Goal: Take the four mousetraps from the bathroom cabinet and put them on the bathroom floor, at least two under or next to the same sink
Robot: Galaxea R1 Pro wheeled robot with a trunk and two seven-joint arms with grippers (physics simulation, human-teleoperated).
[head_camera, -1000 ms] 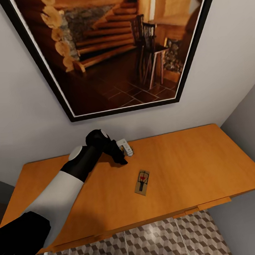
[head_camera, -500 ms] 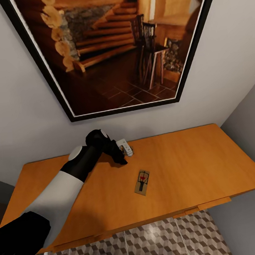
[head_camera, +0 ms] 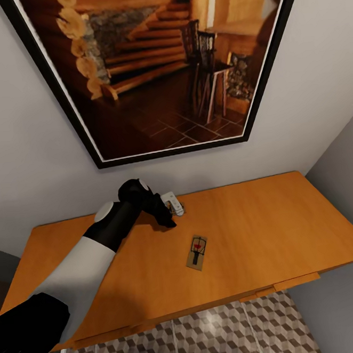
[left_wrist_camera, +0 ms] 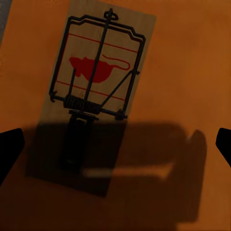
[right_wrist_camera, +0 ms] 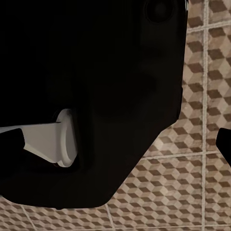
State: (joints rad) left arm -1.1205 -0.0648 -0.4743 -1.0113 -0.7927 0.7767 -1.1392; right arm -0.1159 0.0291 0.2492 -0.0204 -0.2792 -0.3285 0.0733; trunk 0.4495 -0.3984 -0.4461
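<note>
One mousetrap [head_camera: 196,253], a small brown board with a dark wire spring and a red mouse print, lies flat on the orange-brown cabinet [head_camera: 266,227] top. My left gripper [head_camera: 171,211] hovers over the cabinet top just behind and left of it, near the wall. In the left wrist view a second mousetrap [left_wrist_camera: 96,91] lies below the left gripper [left_wrist_camera: 115,144], whose dark fingertips [left_wrist_camera: 9,149] stand wide apart at the frame's edges, open and empty. Its shadow falls across the trap's near end. The right gripper [right_wrist_camera: 115,144] hangs open over the cube-patterned bathroom floor [right_wrist_camera: 197,192].
A large black-framed picture [head_camera: 156,66] hangs on the white wall behind the cabinet. A grey wall [head_camera: 343,183] closes in at the cabinet's right end. Patterned floor tiles [head_camera: 211,334] show below the cabinet's front edge. Dark robot body [right_wrist_camera: 96,72] looms in the right wrist view.
</note>
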